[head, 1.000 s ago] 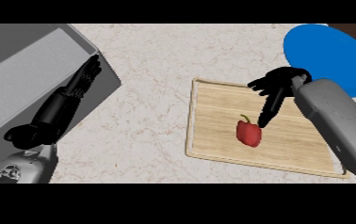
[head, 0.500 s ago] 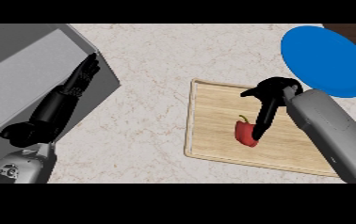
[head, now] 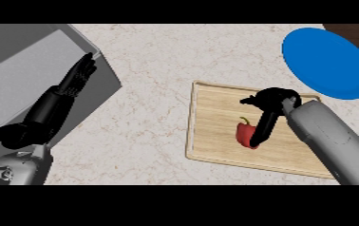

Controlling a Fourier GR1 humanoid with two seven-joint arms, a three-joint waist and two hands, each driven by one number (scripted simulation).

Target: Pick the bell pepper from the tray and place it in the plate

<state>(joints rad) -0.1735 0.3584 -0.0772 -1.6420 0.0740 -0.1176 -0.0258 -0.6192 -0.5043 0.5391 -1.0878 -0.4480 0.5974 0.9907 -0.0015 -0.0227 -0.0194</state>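
A red bell pepper with a green stem lies on the wooden tray at the right of the counter. My right hand is over the tray. Its thumb points down and left to the pepper's right side and touches it, with the fingers pointing out to the left. The hand is open and covers part of the pepper's right edge. The blue plate sits beyond the tray at the upper right, partly cut by the view's edge. My left hand rests open at the left, fingers straight.
A grey box-like block fills the upper left corner, and my left forearm lies across it. Bare marbled counter stretches between the block and the tray.
My right hand has come down and left across the tray, from above the pepper to touching its right side. The left hand has stayed where it was.
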